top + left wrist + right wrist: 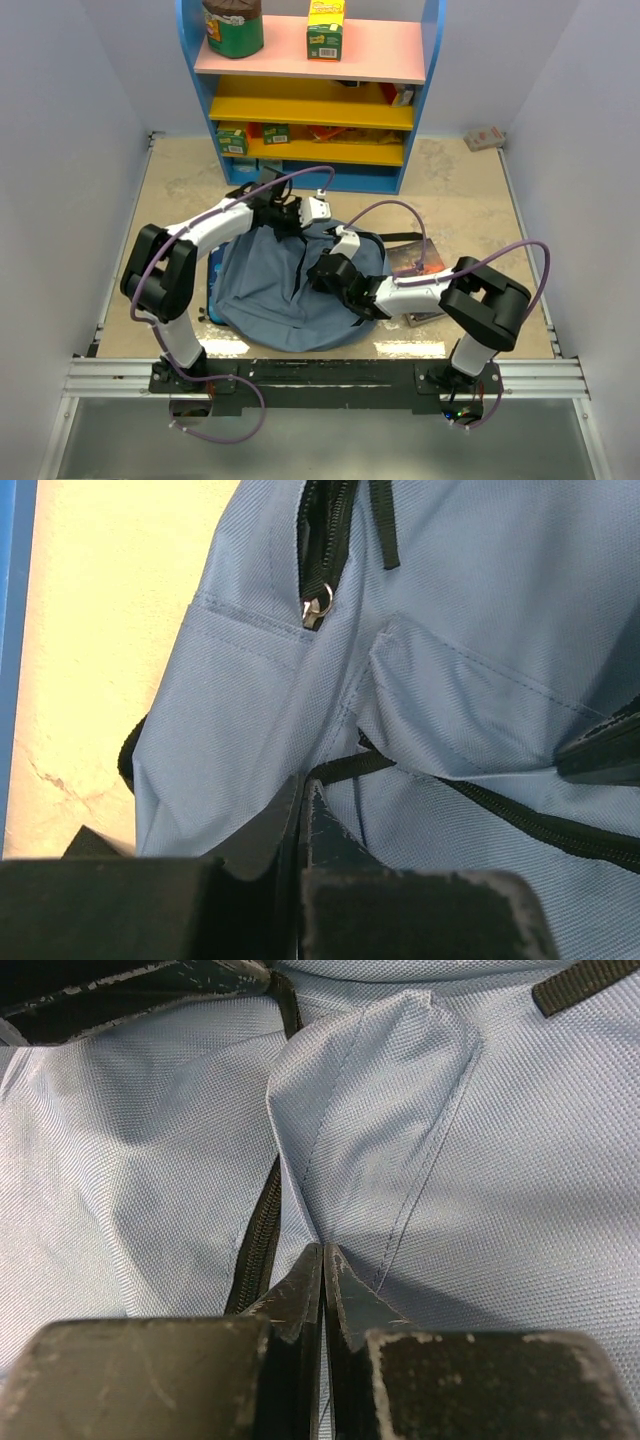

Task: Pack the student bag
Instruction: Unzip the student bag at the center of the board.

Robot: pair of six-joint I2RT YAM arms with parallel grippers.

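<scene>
The student bag [270, 300], soft grey-blue fabric with black straps, lies flat in the middle of the table. My left gripper [300, 215] is at its far top edge. In the left wrist view the gripper [302, 786] is shut, pinching the bag's fabric [240, 710] beside a black zip tape, below a metal zip pull [318, 605]. My right gripper [326, 272] is over the bag's right middle. In the right wrist view it [322, 1252] is shut on a raised fold of the fabric [370, 1110], next to a black zip [262, 1240].
A book [412, 258] lies just right of the bag, partly under my right arm. A blue item [213, 275] peeks out at the bag's left edge. A blue shelf unit [315, 95] with boxes and a tin stands at the back. A small box [485, 138] lies at the far right.
</scene>
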